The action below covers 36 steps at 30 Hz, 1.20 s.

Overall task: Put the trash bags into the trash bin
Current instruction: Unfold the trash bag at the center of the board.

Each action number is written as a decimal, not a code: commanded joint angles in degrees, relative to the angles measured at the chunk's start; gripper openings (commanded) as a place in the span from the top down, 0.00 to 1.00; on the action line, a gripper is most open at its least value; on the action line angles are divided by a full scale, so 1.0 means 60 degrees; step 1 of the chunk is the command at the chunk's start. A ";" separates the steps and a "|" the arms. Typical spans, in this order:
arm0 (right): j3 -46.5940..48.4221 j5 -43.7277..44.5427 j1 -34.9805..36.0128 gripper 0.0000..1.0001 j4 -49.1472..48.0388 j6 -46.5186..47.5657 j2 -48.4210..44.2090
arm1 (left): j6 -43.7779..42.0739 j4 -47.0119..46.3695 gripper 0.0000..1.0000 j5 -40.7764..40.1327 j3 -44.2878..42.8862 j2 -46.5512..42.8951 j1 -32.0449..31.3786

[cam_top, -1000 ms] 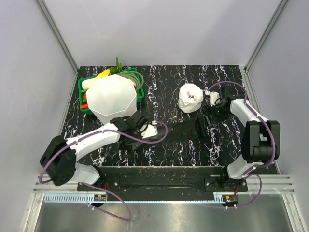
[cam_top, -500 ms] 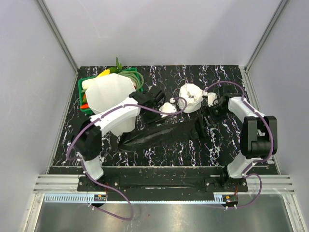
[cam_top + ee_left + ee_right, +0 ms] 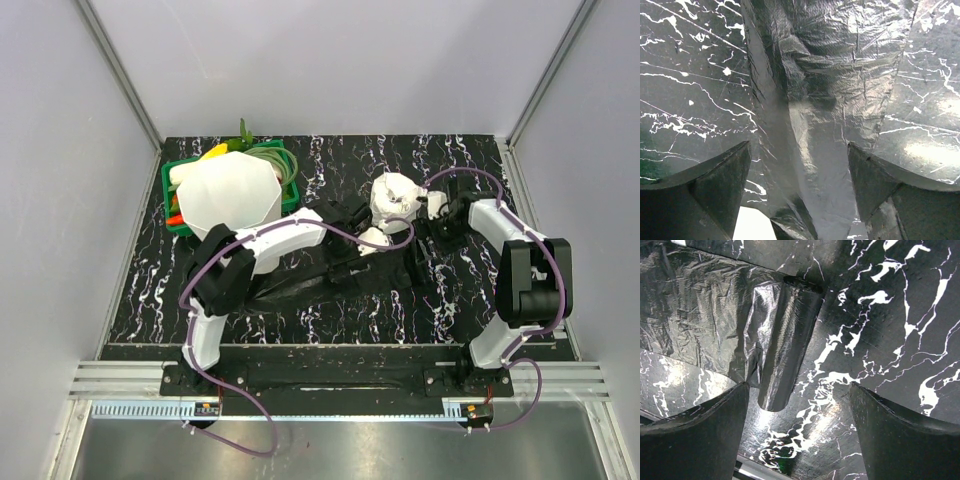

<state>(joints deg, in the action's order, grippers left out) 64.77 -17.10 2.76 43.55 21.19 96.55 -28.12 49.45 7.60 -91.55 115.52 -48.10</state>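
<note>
Glossy black trash bags (image 3: 825, 90), crinkled film, one end rolled, on table (image 3: 890, 340)

Top cam hangs high over the near edge, looking down on the whole counter (image 3: 470, 160). Both wrist cams point down, super close, and both catch the black trash bags (image 3: 830, 75).
</note>
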 commanded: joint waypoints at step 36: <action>-0.0146 0.0112 0.0477 0.14 -0.0066 -0.0455 -0.0272 | -0.0074 -0.1885 0.96 0.0023 0.1474 0.0961 -0.0421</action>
<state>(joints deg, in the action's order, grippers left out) 62.65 -15.68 5.26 43.27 19.42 96.40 -26.94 40.25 9.04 -85.34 117.86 -50.74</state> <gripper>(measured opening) 0.856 0.198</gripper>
